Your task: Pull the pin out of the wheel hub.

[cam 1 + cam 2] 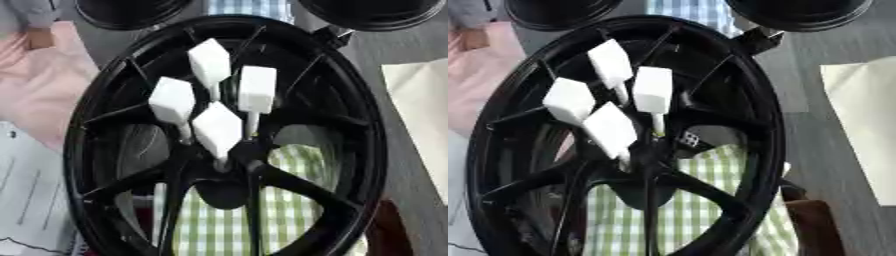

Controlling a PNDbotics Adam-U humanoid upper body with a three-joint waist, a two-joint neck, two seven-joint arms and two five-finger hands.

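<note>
Neither hand of the robot shows in either view, so the state of its fingers cannot be told. Four pins stand up from the centre of the black wheel hub (350, 125), each a thin pale stem topped by a white block; the nearest pin (217, 129) looks light and rigid, its flat-sided block the natural place to pinch. The stems look slender, so a straight pull along the axis seems safest. The hub itself looks heavy and should stay put on the green checked cloth (289, 215).
</note>
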